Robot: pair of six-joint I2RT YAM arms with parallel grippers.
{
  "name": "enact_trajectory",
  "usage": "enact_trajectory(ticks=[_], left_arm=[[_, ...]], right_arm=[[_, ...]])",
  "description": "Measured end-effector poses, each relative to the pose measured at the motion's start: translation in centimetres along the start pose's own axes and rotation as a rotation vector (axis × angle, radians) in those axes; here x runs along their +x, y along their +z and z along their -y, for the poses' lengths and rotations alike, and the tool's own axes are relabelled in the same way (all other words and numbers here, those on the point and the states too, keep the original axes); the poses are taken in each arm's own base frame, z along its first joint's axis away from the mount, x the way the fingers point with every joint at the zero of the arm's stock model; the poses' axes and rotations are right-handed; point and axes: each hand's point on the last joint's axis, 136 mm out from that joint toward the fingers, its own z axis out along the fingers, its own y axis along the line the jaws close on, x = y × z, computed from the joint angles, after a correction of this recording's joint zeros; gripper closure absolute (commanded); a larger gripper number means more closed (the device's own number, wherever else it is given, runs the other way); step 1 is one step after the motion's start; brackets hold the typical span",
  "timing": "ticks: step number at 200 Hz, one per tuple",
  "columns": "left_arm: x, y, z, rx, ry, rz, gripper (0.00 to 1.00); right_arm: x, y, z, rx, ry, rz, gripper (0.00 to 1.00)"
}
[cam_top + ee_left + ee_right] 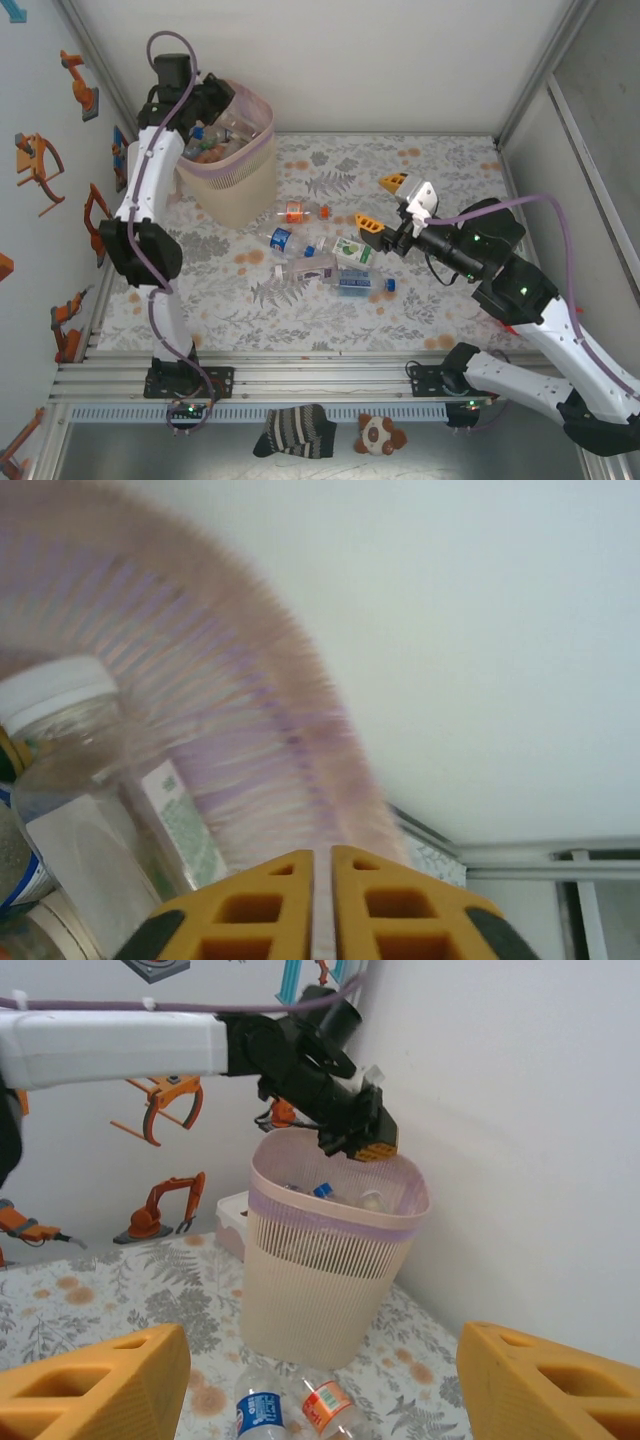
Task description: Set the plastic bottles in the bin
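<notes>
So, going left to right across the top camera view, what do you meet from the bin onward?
In order: tall beige slatted plastic bin with pink liner → crushed clear bottle with orange label → clear bottle with green-and-white label → right gripper, open.

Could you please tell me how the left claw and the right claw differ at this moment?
The left claw sits over the bin, fingers almost together; the right claw hangs near the bottles on the table, fingers wide apart. Both are empty, with orange fingers.
</notes>
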Motion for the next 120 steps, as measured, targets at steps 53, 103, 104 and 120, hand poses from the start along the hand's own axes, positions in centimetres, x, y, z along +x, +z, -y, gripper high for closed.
enact_trajectory(ticks=[53,103,104,120], left_arm=[[1.8,-8.3,6.2,0.145,0.271,0.021,0.64],[12.9,-10.2,6.4,0.289,0.635,-0.194,0.46],[13.0,-10.2,6.4,0.29,0.639,-0.198,0.45],[16.3,-10.8,5.2,0.35,0.759,-0.274,0.37]], right_arm=[[-0.3,0.2,0.1,0.0,0.0,-0.001,0.3],[-0.7,0.0,0.2,0.0,0.0,-0.001,0.3],[-0.7,0.0,0.2,0.0,0.0,-0.001,0.3],[-0.8,0.0,0.2,0.001,-0.001,0.0,0.31]])
